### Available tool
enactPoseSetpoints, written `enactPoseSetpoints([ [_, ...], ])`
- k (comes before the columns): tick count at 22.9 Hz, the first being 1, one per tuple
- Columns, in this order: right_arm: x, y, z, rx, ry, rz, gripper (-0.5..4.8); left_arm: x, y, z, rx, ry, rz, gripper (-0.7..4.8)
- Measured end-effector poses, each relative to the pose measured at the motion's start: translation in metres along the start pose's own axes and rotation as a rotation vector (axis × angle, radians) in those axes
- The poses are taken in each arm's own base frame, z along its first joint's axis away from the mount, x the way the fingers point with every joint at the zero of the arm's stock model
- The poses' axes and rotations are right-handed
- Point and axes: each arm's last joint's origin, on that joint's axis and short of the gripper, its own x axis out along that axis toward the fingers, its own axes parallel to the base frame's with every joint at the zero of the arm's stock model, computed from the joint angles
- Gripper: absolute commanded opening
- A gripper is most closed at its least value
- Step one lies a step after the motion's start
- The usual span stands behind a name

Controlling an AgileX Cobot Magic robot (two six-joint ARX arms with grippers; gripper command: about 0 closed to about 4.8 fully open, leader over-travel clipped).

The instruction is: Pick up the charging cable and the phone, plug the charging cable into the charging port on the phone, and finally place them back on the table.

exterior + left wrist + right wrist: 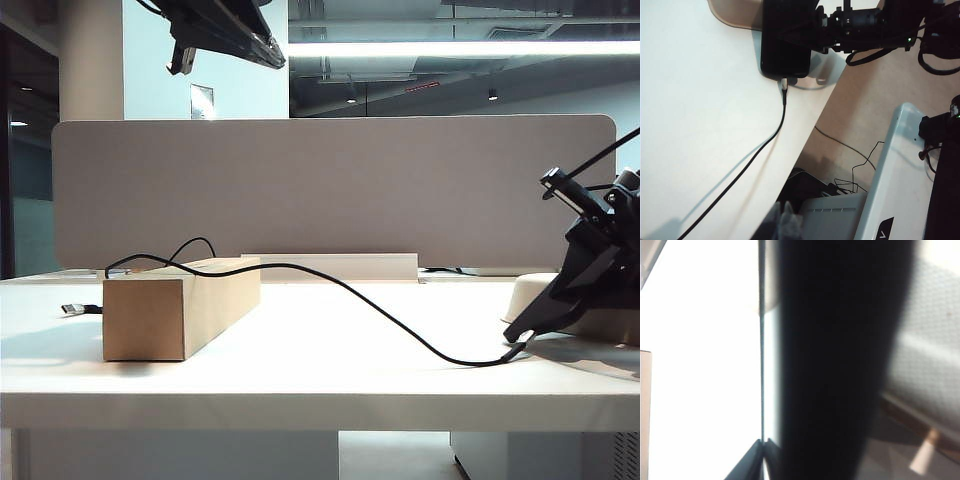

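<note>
The black phone [785, 45] hangs tilted just above the table [700, 125] near its edge, its low end close to the surface. My right gripper [840, 25] is opening around it. The charging cable [765, 145] has its pale plug [784, 84] pushed into the charging port in the phone's short end. From the outside, the phone [540, 318] slants down from the right gripper [585, 290], and the cable [330, 283] arches over the box to its USB plug [73, 309]. The phone [840, 360] fills the right wrist view, with a finger [747, 465] against it. My left gripper [182, 58] [785, 217] hangs high, shut and empty.
A brown cardboard box [180, 305] stands at the left of the table under the cable. A pale beige pad [530, 292] lies behind the phone. The grey divider panel [330, 190] closes the back. Below the table edge are a white cabinet [890, 190] and loose wires [855, 170].
</note>
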Motion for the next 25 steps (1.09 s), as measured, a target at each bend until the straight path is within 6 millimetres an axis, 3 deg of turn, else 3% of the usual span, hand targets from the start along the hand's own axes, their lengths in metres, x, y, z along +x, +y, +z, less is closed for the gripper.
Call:
enactPoseSetpoints([
  [2,0.0,-0.001,0.0,0.002,0.005,-0.005,1.33,0.0,0.0,0.0,0.0,0.0,0.0,-0.06],
  [5,0.0,-0.002,-0.002,0.007,0.018,-0.025,2.38,0.0,0.0,0.0,0.0,0.0,0.0,-0.06],
  [8,0.0,-0.005,-0.004,0.015,0.035,-0.049,2.52,0.0,0.0,0.0,0.0,0.0,0.0,-0.06],
  [12,-0.001,-0.007,-0.006,0.022,0.061,-0.074,3.48,0.0,0.0,0.0,-0.001,0.001,0.0,-0.06],
  [20,-0.017,-0.004,-0.008,0.033,0.102,-0.113,3.5,-0.001,0.0,-0.003,-0.013,0.033,0.05,-0.06],
  [25,-0.038,0.004,-0.007,0.032,0.104,-0.113,3.51,-0.016,-0.013,-0.003,0.017,0.017,0.112,-0.06],
])
